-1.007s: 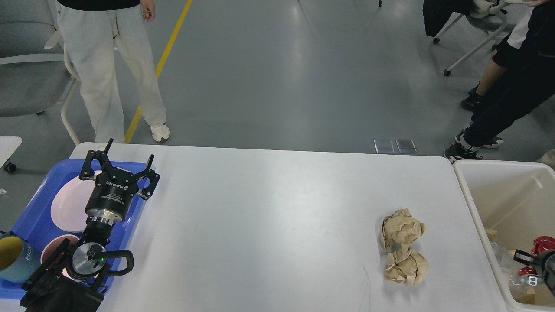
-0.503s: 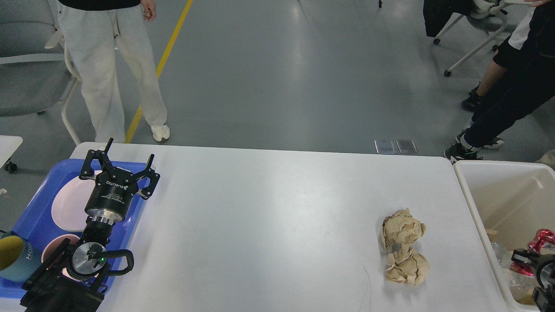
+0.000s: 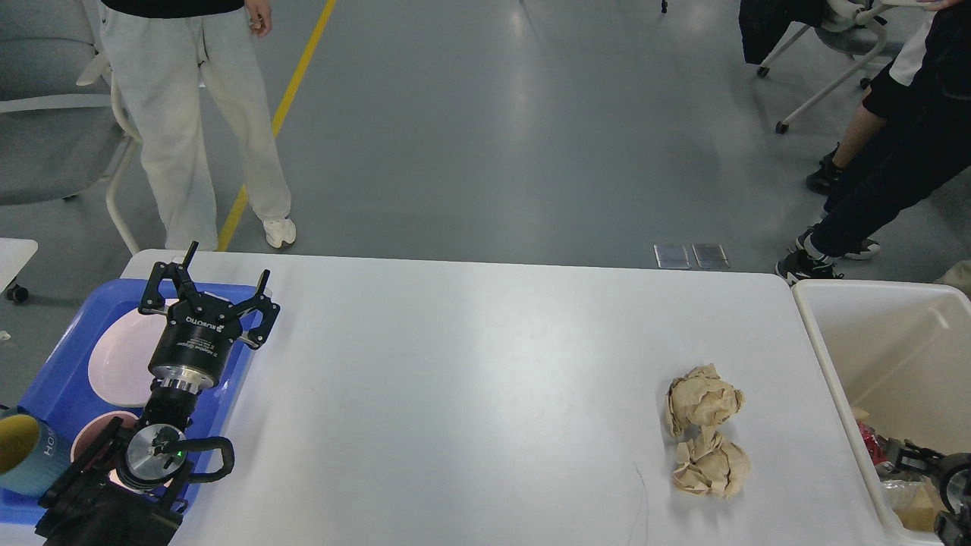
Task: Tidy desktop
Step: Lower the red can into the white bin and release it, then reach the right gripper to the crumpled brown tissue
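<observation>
The desktop (image 3: 470, 379) is a large white tabletop. Two crumpled brown paper balls lie on its right part, one (image 3: 704, 400) just behind the other (image 3: 711, 469), touching. My left gripper (image 3: 227, 262) is open and empty, held above the right edge of the blue tray (image 3: 53, 379) at the left. My right gripper (image 3: 910, 457) shows only as a small dark part low inside the cream-white bin (image 3: 834, 364) at the bottom right; its fingers cannot be told apart.
The tray holds a pink plate (image 3: 121, 364), a pink bowl (image 3: 91, 444) and a cup (image 3: 23, 451). The bin holds clear and red rubbish (image 3: 866, 440). A person (image 3: 190, 114) stands beyond the table's far left; others sit at the far right.
My right gripper has stayed in about the same place inside the bin. The red thing near its tip still shows there. The left arm and paper balls have not moved.
</observation>
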Controlling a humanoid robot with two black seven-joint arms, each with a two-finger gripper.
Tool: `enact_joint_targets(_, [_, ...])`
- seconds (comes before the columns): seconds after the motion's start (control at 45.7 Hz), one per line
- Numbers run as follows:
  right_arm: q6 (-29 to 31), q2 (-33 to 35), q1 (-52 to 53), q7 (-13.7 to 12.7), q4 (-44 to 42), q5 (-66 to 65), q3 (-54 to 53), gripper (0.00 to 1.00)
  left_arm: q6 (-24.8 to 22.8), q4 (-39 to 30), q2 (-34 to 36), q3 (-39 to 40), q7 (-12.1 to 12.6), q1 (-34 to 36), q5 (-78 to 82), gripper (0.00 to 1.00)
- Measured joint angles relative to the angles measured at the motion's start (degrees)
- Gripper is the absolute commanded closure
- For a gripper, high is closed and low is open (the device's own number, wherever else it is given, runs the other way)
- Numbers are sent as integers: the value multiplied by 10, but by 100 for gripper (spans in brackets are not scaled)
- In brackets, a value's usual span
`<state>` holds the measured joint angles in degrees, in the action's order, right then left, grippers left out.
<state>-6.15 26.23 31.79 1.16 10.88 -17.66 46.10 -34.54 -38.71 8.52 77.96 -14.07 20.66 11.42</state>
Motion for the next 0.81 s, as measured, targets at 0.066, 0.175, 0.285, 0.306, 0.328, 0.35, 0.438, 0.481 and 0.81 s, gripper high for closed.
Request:
enact_joint_targets(0.066, [34,38,48,-2,61,-11,11,0,0,0,0,0,0,0,0,3])
enact_joint_targets(0.175, [96,96,166,-5,179,-68,51,0,0,0,0,0,0,0,0,3])
enact_joint_targets(0.285, [154,133,288,-13,292,-120,112,0,0,0,0,0,0,0,0,3])
enact_joint_targets(0.306, [167,137,314,-16,313,-126,128,0,0,0,0,0,0,0,0,3])
enact_joint_targets(0.328, [182,139,343,-19,333,-130,146,0,0,0,0,0,0,0,0,3])
enact_joint_targets(0.35, [197,141,370,-23,351,-133,163,0,0,0,0,0,0,0,0,3])
enact_joint_targets(0.438, [291,133,494,-38,415,-137,231,0,0,0,0,0,0,0,0,3])
enact_joint_targets(0.481, [342,124,543,-42,433,-137,249,0,0,0,0,0,0,0,0,3])
enact_joint_targets(0.81, [609,67,884,-47,606,-125,282,0,0,-1,0,0,0,0,0,3])
